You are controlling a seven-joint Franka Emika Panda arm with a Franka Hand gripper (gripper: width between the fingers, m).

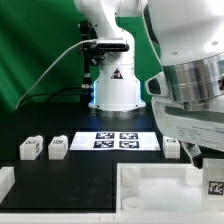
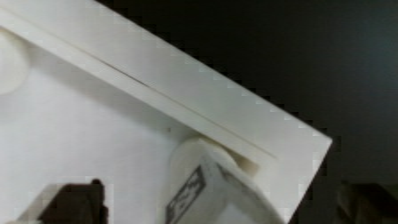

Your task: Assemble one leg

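Two legs [image 1: 29, 149] [image 1: 58, 147] lie at the exterior view's left of the marker board [image 1: 116, 140], the tray [image 1: 160, 190] nearer the camera.

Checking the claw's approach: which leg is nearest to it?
The leg inside the large white tray at the exterior view's right, below the claw; the others sit farther back on the table.

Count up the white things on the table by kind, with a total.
Legs: 4
Large tray-like piece: 1
Marker board: 1
White piece cut off at the exterior view's left edge: 1
Total: 7
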